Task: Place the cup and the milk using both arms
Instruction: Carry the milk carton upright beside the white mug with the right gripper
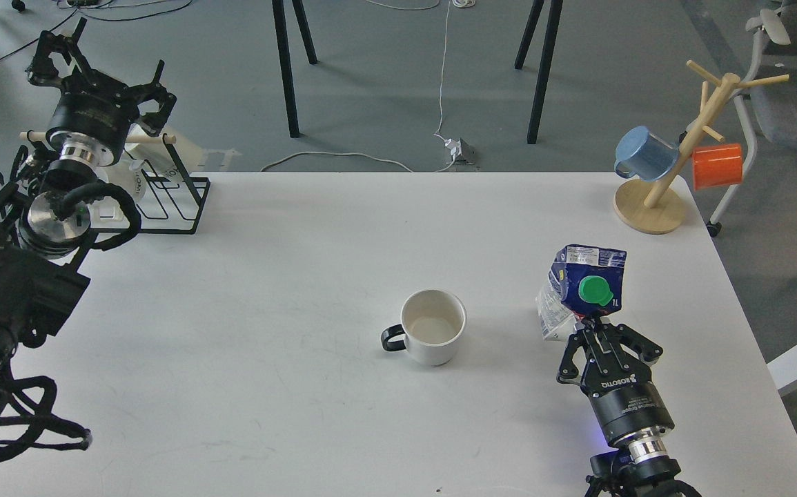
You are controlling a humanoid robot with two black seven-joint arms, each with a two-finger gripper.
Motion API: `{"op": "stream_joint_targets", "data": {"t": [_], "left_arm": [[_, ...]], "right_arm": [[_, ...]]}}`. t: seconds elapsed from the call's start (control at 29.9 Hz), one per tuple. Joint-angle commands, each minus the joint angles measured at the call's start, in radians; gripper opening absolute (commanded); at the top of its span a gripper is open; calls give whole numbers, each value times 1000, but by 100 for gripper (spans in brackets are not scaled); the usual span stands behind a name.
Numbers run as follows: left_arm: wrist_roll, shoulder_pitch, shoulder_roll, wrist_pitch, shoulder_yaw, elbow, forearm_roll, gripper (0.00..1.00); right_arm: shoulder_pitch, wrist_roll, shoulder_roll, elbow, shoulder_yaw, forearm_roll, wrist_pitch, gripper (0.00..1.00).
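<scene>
A white cup (431,327) with a black handle on its left stands upright and empty in the middle of the white table (301,276). A blue and white milk carton (581,290) with a green cap is to the right of the cup. My right gripper (595,326) is shut on the carton's near side. My left gripper (98,65) is raised at the far left, above a black wire rack, with its fingers spread and nothing between them.
A black wire rack (163,197) stands at the table's far left corner. A wooden mug tree (674,159) with a blue mug (643,153) and an orange mug (715,166) stands at the far right corner. Black furniture legs (288,69) stand on the floor behind.
</scene>
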Motion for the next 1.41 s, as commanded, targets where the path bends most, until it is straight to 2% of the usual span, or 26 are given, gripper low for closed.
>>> {"op": "stream_joint_targets", "data": {"t": [0.0,0.5,0.7,0.8,0.9,1.0,1.1,1.17,1.37], "left_arm": [[0,6,14,0,0,0,0,99],[0,8,15,0,11,49,3,99],[0,11,27,0,26,49,3,99],[-1,11,27,0,40,49,3,99],[-1,11,27,0,40,49,3,99],[-1,11,27,0,40,49,3,99],[-1,12,27,0,40,49,1,100],[-1,14,27,0,41,49,3,100],[-1,26,27,0,49,44,3,100]], "right_arm": [[51,0,16,-19,-32,-4,0,11],[106,-1,62,-153,-129,-24,0,13],[107,-3,62,-163,-126,-24,0,19],[107,-1,62,-166,-121,-24,0,32],[104,0,62,-162,-121,-24,0,57],[97,0,62,-156,-121,-24,0,69],[91,2,62,-153,-113,-24,0,86],[84,0,62,-146,-110,-24,0,93],[19,0,-40,-82,-104,-24,0,96]]}}
